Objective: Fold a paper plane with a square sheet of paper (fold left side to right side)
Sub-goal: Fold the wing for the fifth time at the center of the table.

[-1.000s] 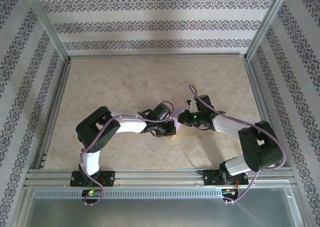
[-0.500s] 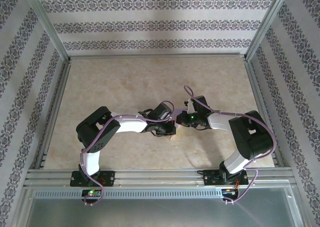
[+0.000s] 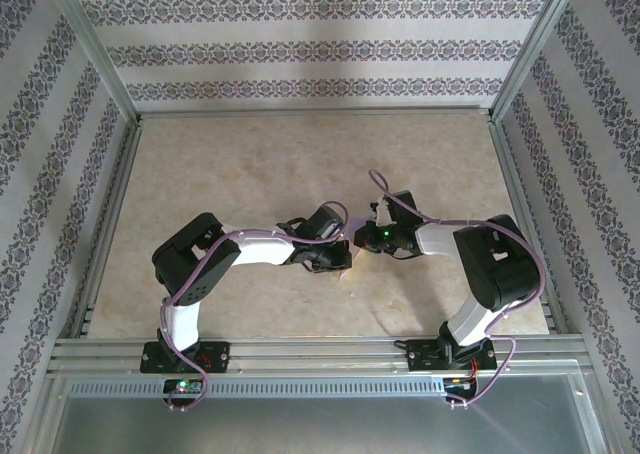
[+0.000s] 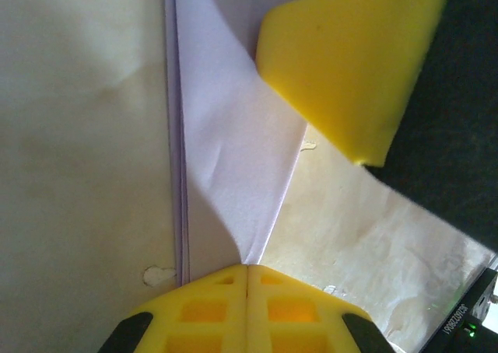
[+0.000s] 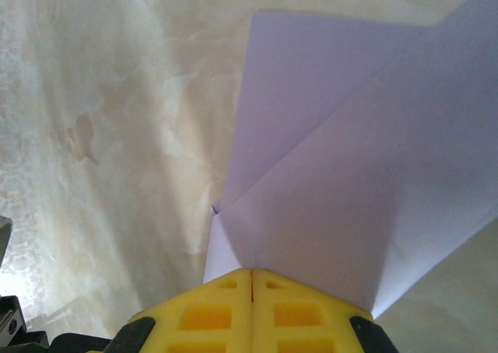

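The lavender sheet of paper lies on the table, folded into overlapping flaps with a long straight crease on its left. My left gripper is shut, and a narrowing flap of the sheet rises into its fingertips. My right gripper is shut too, its tips resting on the flat layered paper. One of its yellow fingers lies over the paper's far part. In the top view the left gripper and right gripper meet at mid-table, covering most of the paper.
The beige marbled tabletop is ringed by an aluminium frame and patterned walls. Purple cables loop over both arms. The right arm's elbow stands high near the right side.
The right arm's elbow has swung left and up while its gripper edged slightly left on the paper. The left arm has held still. Both grippers stayed shut.
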